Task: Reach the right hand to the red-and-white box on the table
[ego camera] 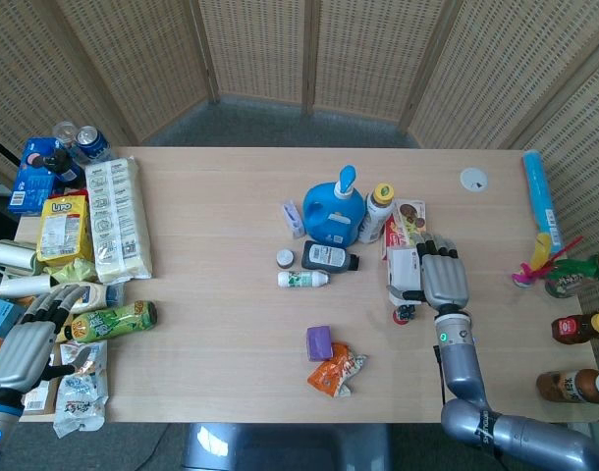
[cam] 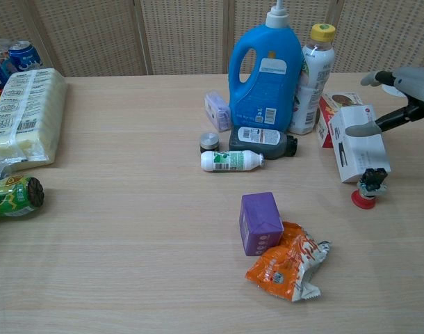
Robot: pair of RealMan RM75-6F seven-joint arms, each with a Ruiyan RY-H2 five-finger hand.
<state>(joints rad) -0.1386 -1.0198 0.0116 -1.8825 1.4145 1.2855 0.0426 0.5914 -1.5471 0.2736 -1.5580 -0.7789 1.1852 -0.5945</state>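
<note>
The red-and-white box (ego camera: 402, 265) lies flat right of the table's middle, its white face up, and also shows in the chest view (cam: 352, 154). My right hand (ego camera: 443, 279) hovers palm down just beside its right edge, fingers spread, with the thumb reaching over the box's top. At the chest view's right edge the right hand (cam: 406, 85) holds nothing. It is unclear whether the thumb touches the box. My left hand (ego camera: 25, 348) hovers open at the table's left edge above snack packs.
A red biscuit box (ego camera: 410, 220), a yellow-capped bottle (ego camera: 377, 210) and a blue detergent jug (ego camera: 331, 210) stand just behind the box. A small red-based toy (cam: 365, 189) sits at its near end. A purple box (ego camera: 319, 342) and orange packet (ego camera: 337, 372) lie nearer the front.
</note>
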